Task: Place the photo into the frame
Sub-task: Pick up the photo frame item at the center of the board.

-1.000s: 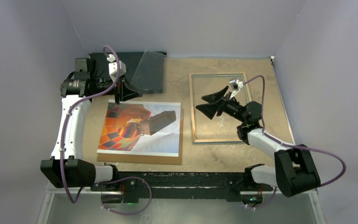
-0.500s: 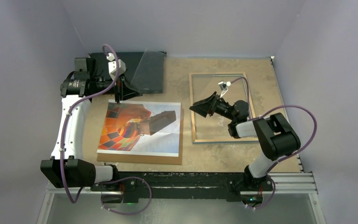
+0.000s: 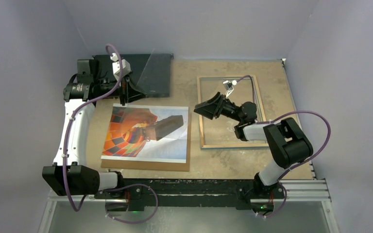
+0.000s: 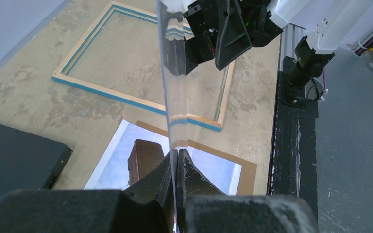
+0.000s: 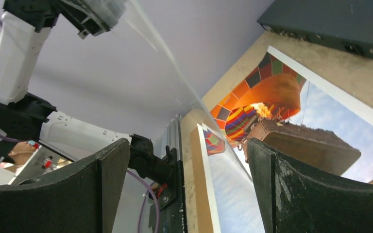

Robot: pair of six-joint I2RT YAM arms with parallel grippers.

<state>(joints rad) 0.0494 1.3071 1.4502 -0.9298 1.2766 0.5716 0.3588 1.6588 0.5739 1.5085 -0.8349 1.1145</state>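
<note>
Surface: tan, mottled table enclosed by plain lavender-grey walls.
Photo: hot-air balloon print, the photo, lies face up at left-centre of the table. It is flat, with its white border showing only along the far and near edges.
Backing: brown fibreboard panel sits directly under the photo. It sticks out as a thin strip at the near and right edges.
Frame: the frame lies flat on the right half of the table, apart from the photo and panel. Light wood faces up, with light blue along its edges. The tabletop is visible through its opening.
Box: flat black box rests at the far left corner, just beyond the photo.
Pane: clear sheet is held upright above the near edge of the box and seen edge-on from the left wrist.
Left hand: left gripper has its fingers pinched tight on the lower edge of the clear sheet, at the far left of the table.
Right hand: right gripper has its jaws spread wide with nothing between them. It hangs over the left side of the frame with its fingers aimed toward the photo. The right wrist view shows the balloon print through the gap.
Contact: the right gripper does not touch the frame.
</note>
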